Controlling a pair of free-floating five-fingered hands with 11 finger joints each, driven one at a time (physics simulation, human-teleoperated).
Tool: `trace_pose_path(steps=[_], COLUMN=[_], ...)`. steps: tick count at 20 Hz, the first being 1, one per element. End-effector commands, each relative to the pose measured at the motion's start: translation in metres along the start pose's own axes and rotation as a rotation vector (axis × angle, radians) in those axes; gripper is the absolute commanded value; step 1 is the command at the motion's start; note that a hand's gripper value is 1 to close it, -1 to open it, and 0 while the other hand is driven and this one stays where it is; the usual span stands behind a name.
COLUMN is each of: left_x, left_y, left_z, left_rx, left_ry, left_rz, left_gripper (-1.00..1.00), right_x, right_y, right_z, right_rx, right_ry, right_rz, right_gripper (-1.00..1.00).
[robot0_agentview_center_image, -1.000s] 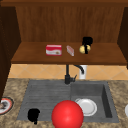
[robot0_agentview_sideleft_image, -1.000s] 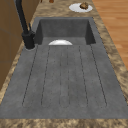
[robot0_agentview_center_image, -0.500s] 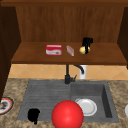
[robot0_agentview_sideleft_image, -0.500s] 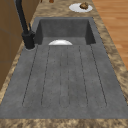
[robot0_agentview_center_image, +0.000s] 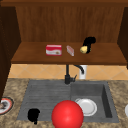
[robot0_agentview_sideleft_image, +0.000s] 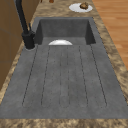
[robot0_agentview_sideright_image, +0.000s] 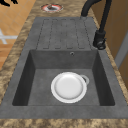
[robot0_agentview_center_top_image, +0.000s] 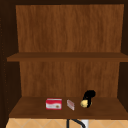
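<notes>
The right hand (robot0_agentview_center_image: 88, 43) is up at the lower wooden cabinet shelf (robot0_agentview_center_image: 32, 56), fingers curled round a small round yellow object (robot0_agentview_center_image: 84, 49) that sits on the shelf just right of a small pinkish packet (robot0_agentview_center_image: 70, 50) and a red-and-white box (robot0_agentview_center_image: 53, 50). The step in hand looks like setting that object down, with the grip needing to open to let it go. The left hand (robot0_agentview_center_image: 33, 115) hangs low over the grey sink's draining board (robot0_agentview_center_image: 42, 96), beside a big red ball (robot0_agentview_center_image: 67, 114); I cannot tell how its fingers are set.
</notes>
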Motion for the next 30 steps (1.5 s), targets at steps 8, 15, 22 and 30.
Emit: trace_pose_path(steps=[8,15,22,30], left_x=[0.0,0.0,0.0,0.0], left_y=[0.0,0.0,0.0,0.0], left_z=[0.0,0.0,0.0,0.0], left_rx=[0.0,0.0,0.0,0.0], left_ry=[0.0,0.0,0.0,0.0], left_rz=[0.0,0.0,0.0,0.0], left_gripper=[0.0,0.0,0.0,0.0], right_x=[-0.01,-0.007,-0.008,-0.013], right_y=[0.014,-0.046,-0.078,-0.071], right_z=[0.01,0.037,0.071,0.123], right_rx=[-0.12,-0.153,-0.208,-0.299], right_ry=[-0.017,0.047,0.065,0.036], right_rz=[-0.06,0.032,0.132,0.083], right_gripper=[-1.0,-1.0,-1.0,-1.0])
